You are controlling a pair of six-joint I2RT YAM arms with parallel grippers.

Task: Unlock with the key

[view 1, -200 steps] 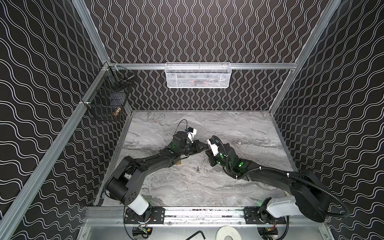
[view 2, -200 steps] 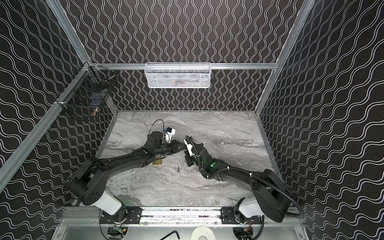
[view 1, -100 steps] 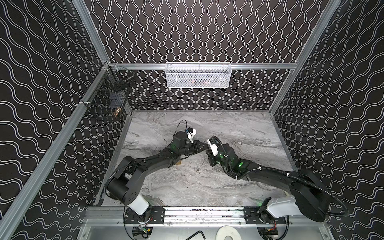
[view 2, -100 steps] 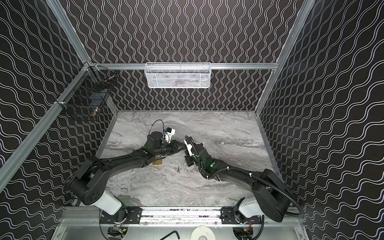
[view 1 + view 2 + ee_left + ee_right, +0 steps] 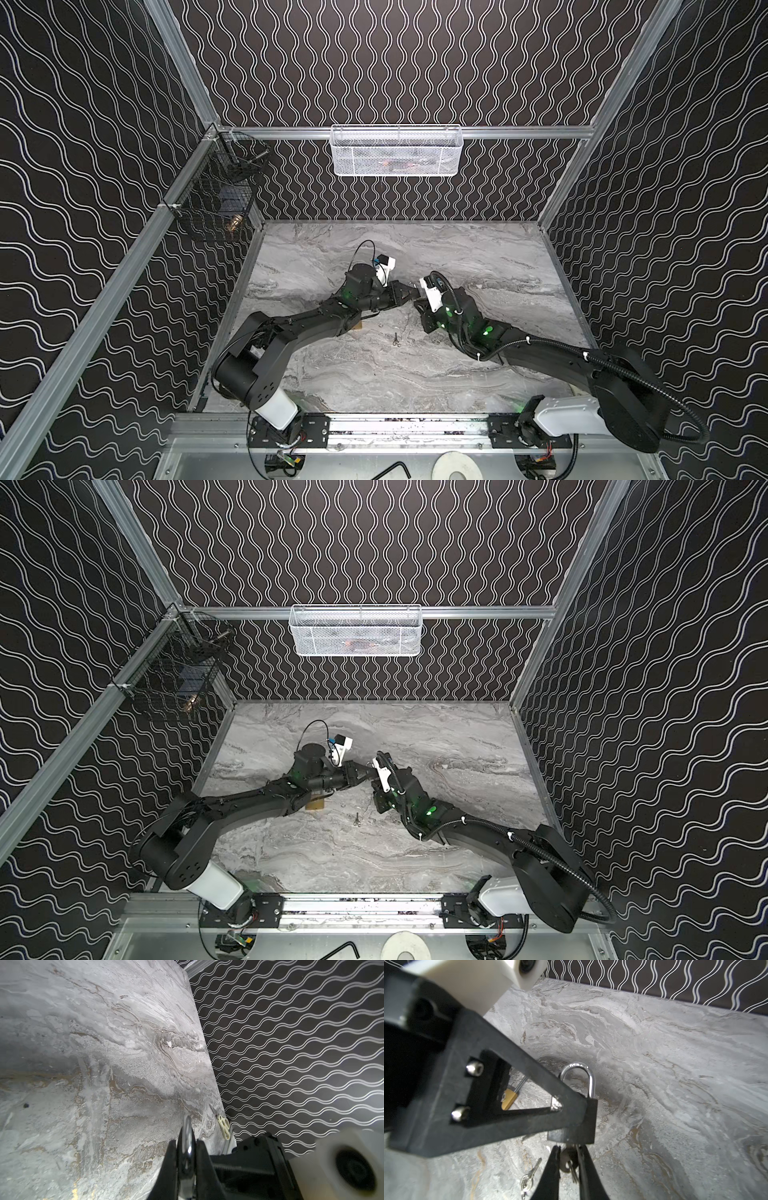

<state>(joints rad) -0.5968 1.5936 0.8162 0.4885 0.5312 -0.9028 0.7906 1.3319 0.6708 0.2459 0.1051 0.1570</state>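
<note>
My left gripper (image 5: 186,1142) is shut on a black padlock (image 5: 575,1124) and holds it above the marble table, its silver shackle (image 5: 589,1078) closed and pointing away. My right gripper (image 5: 568,1147) is shut on the key (image 5: 568,1159). The key's blade goes up into the underside of the padlock body, and a second key hangs from its ring. In both top views the two grippers meet tip to tip near the table's middle, left gripper (image 5: 407,291) against right gripper (image 5: 420,306).
A brass padlock (image 5: 508,1099) lies on the table under my left arm, also visible as the brass padlock (image 5: 314,804). A loose pair of keys (image 5: 529,1178) lies nearby. Cream-handled scissors (image 5: 223,1124) rest at the table's edge. A white basket (image 5: 397,151) and a black wire basket (image 5: 216,199) hang on the walls.
</note>
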